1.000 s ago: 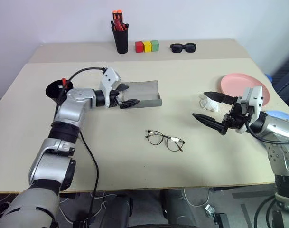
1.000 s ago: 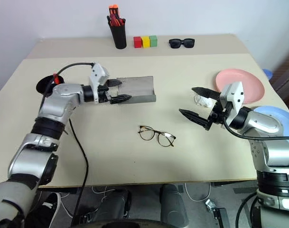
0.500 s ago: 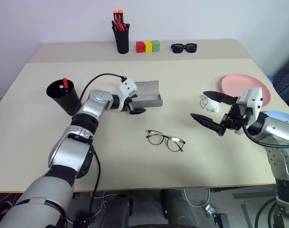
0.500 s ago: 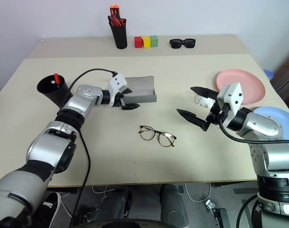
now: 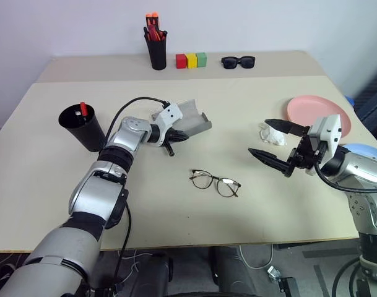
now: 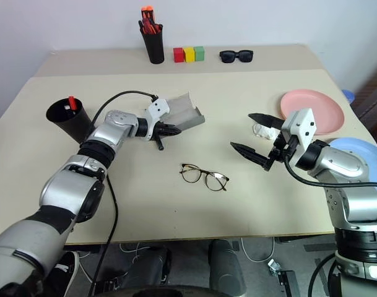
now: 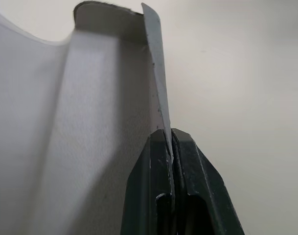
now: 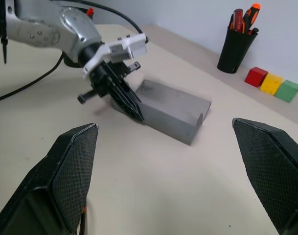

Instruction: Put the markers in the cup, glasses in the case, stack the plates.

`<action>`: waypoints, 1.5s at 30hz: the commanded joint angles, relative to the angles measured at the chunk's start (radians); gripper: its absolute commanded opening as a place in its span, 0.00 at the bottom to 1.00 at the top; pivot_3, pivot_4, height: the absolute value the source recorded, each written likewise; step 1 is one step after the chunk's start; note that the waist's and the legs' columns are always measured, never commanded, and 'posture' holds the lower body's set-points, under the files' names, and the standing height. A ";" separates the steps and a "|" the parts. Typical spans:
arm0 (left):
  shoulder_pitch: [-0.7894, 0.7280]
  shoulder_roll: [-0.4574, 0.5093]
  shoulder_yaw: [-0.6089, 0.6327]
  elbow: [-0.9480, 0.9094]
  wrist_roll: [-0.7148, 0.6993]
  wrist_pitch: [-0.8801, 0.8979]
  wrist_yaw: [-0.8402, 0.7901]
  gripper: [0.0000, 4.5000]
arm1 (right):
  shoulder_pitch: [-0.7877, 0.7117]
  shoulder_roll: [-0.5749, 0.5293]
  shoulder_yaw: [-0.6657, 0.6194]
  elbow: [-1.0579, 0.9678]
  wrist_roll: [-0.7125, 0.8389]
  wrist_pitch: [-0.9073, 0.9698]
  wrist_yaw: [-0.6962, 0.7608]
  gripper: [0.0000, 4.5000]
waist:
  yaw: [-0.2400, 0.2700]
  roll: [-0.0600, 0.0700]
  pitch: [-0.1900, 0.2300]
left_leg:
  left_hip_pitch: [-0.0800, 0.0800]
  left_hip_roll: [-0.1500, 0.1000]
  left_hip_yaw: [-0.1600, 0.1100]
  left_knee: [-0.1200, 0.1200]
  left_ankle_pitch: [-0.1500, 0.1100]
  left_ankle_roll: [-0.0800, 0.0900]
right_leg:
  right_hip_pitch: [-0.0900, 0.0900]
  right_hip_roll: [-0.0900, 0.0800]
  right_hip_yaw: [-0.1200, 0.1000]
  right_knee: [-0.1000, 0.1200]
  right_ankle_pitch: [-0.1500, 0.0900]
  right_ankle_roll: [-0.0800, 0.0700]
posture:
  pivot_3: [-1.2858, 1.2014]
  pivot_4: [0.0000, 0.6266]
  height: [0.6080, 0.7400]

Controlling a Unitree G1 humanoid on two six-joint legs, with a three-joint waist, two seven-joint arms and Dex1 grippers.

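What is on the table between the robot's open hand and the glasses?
Nothing: bare table between the right end effector and the glasses, seen in the left eye view.

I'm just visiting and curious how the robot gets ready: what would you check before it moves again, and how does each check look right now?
1. Left gripper shut on the case wall: ok.
2. Case open, inside bare: ok.
3. Glasses lying free on the table, apart from the case: ok.
4. Right gripper open, holding nothing: ok.
5. Red-capped marker in the cup: ok.
6. Plates stacked: not ok; pink plate and blue plate lie apart.
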 commanded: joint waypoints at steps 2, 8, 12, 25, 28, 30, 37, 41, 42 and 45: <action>0.037 0.078 0.020 -0.161 -0.046 0.000 -0.152 0.00 | -0.012 -0.003 -0.006 -0.007 0.000 -0.021 0.005 1.00 | 0.001 0.000 0.000 | 0.000 0.000 0.000 0.000 0.000 0.000 | 0.000 0.000 0.000 0.000 0.000 0.000 | 0.52 0.24 1.00; 0.177 0.204 0.003 -0.421 -0.122 0.038 -0.394 0.00 | -0.019 -0.001 0.002 0.006 -0.005 -0.028 0.012 1.00 | 0.002 0.000 0.000 | 0.000 0.000 0.000 0.000 0.000 0.000 | 0.000 0.000 0.000 0.000 0.000 0.000 | 0.52 0.24 1.00; 0.268 0.266 -0.016 -0.524 -0.131 -0.002 -0.480 0.00 | -0.024 -0.003 0.003 0.008 -0.005 -0.032 0.017 1.00 | 0.002 0.000 0.000 | 0.000 0.000 0.000 0.000 0.000 0.000 | 0.000 0.000 0.000 0.000 0.000 0.000 | 0.52 0.24 1.00; 0.285 0.262 -0.054 -0.467 -0.065 -0.113 -0.426 0.00 | -0.026 -0.013 0.003 0.019 -0.008 -0.041 0.029 1.00 | 0.006 0.000 0.000 | 0.000 0.000 0.000 0.001 0.000 0.000 | 0.000 0.000 0.000 0.001 0.000 0.000 | 0.52 0.24 1.00; 0.286 0.253 -0.049 -0.465 -0.067 -0.102 -0.418 0.20 | -0.023 -0.013 0.002 0.018 -0.008 -0.041 0.029 1.00 | 0.005 0.000 0.000 | 0.000 0.000 0.000 0.001 0.000 0.000 | 0.000 0.000 0.000 0.001 0.000 0.000 | 0.52 0.24 1.00; 0.287 0.251 -0.050 -0.461 -0.058 -0.101 -0.404 0.40 | -0.021 -0.013 0.002 0.016 -0.009 -0.040 0.029 1.00 | 0.005 0.000 0.000 | 0.000 0.000 0.000 0.001 0.000 0.000 | 0.000 0.000 0.000 0.001 0.000 0.000 | 0.52 0.24 1.00; 0.277 0.247 -0.006 -0.516 -0.118 0.002 -0.385 0.99 | -0.017 -0.018 0.015 -0.005 0.000 -0.021 0.040 1.00 | 0.005 0.000 0.000 | 0.000 0.000 0.000 0.001 0.000 0.000 | 0.000 0.000 0.000 0.001 0.000 0.000 | 0.52 0.24 1.00; 0.262 0.263 0.084 -0.650 -0.274 0.234 -0.408 0.99 | 0.000 -0.011 0.074 -0.103 0.023 0.092 0.001 1.00 | 0.002 0.000 0.000 | 0.000 0.000 -0.001 0.001 0.000 0.000 | 0.000 0.000 0.000 0.001 0.000 0.000 | 0.52 0.24 1.00; 0.266 0.272 0.104 -0.687 -0.306 0.277 -0.407 0.99 | -0.009 0.001 0.092 -0.124 0.027 0.132 -0.030 1.00 | 0.001 0.000 0.000 | 0.000 0.000 -0.001 0.001 0.000 0.000 | 0.000 0.000 0.000 0.001 0.000 0.000 | 0.52 0.24 1.00; 0.290 0.301 0.162 -0.803 -0.406 0.417 -0.396 0.99 | -0.038 0.031 0.147 -0.184 0.028 0.243 -0.124 1.00 | -0.003 0.000 0.000 | 0.000 0.001 -0.001 0.001 0.000 0.000 | 0.000 0.000 0.000 0.001 0.000 0.000 | 0.52 0.24 1.00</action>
